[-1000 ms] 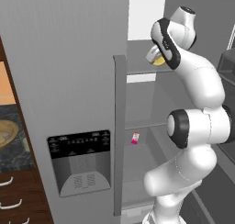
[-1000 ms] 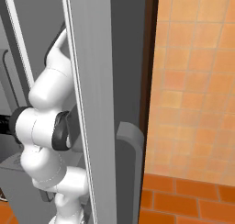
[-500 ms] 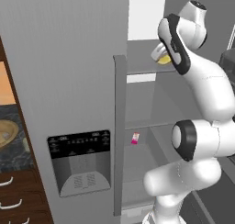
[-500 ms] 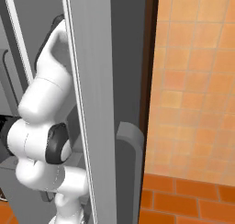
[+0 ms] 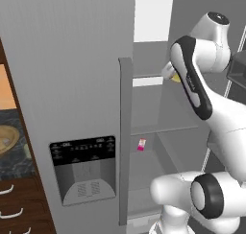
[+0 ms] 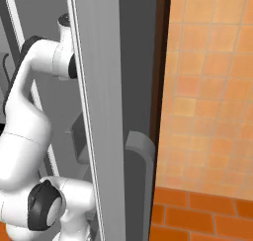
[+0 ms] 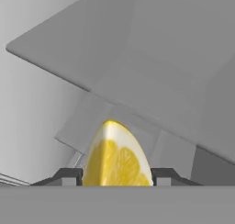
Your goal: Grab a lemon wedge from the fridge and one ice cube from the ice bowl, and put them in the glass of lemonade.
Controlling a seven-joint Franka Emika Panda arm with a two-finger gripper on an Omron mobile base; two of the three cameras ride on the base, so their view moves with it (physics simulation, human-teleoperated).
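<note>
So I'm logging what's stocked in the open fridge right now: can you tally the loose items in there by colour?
Yellow: 1, the bright yellow lemon wedge between the end effector fingers.
Pink-and-white: 1, the small pink-and-white packet on a lower shelf of the tall grey fridge.
Total: 2.

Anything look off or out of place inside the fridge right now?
Nothing stands out. The tiny bright yellow lemon wedge sits between the claw fingertips, intact, at the tall grey fridge's upper shelf level. A small pink-and-white packet stands on a lower shelf. No spill or damage shows.
</note>
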